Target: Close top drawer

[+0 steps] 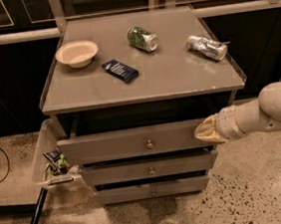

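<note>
The top drawer (128, 142) is a wide grey front with a small round metal knob (149, 144) at its centre. It stands pulled out a little from the grey cabinet, with a dark gap above it under the cabinet top (142, 79). My gripper (205, 130) comes in from the right on a white arm. Its cream-coloured tip rests against the right end of the top drawer's front.
Two narrower grey drawers (149, 169) sit below. On the cabinet top lie a cream bowl (76, 53), a dark blue packet (119, 70), a green can (142, 38) and a silver can (207, 47). A clear bin (47, 156) with small items hangs at the left side.
</note>
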`<state>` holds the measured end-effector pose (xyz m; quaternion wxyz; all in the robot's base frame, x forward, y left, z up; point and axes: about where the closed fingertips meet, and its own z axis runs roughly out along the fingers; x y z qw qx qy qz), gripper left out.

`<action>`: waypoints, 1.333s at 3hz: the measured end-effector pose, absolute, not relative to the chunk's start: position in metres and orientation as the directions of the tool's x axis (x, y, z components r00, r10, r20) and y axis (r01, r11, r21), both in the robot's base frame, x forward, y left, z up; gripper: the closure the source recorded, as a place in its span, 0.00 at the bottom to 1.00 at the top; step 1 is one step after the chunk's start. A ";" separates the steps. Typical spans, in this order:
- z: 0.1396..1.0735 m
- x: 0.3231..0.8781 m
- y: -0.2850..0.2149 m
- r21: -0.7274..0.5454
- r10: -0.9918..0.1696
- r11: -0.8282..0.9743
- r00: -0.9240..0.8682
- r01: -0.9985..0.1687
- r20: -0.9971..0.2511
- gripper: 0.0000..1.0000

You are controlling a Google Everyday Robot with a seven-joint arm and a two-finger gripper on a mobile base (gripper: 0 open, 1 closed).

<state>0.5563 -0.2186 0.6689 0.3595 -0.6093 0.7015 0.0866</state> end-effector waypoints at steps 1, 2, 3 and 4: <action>0.669 0.556 -0.219 -0.316 -0.792 0.243 0.001 -0.917 -0.610 0.59; 0.669 0.556 -0.219 -0.316 -0.792 0.243 0.001 -0.917 -0.610 0.36; 0.669 0.556 -0.218 -0.316 -0.792 0.242 0.001 -0.917 -0.610 0.12; 0.669 0.556 -0.218 -0.316 -0.792 0.241 0.001 -0.918 -0.610 0.00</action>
